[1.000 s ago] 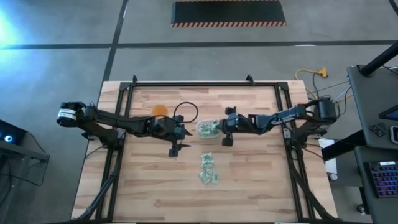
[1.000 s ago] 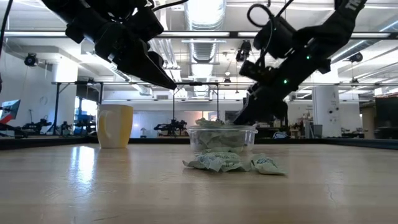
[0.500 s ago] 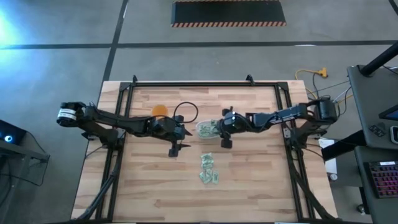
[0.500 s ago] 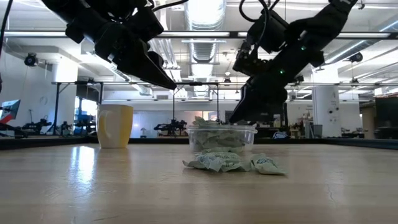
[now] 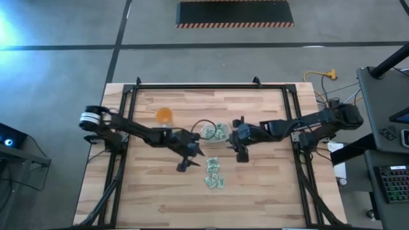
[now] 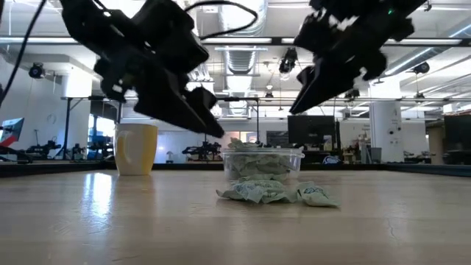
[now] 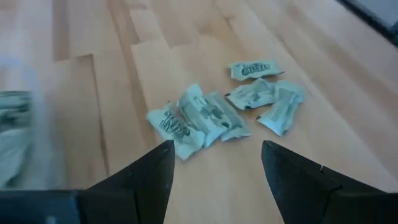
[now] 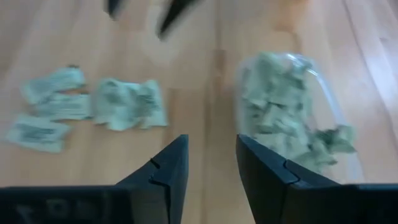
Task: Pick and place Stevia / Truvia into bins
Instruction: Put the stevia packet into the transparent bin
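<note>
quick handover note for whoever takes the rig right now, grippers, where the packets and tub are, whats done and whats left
Left gripper: open, empty, above the table beside the loose packets.
Right gripper: open, empty, just right of the clear tub.
Tub: mid-table, well filled with green and white packets.
Done: many packets are in the tub.
Left: a small pile lies on the wood in front of the tub; the left wrist view shows about seven.
Orange cup stands to the tub's left, not part of the job.

Green-and-white packets (image 5: 214, 174), clear tub (image 5: 215, 133), orange cup (image 5: 164, 115) (yellowish in low view), pale wood table (image 5: 255, 198).
</note>
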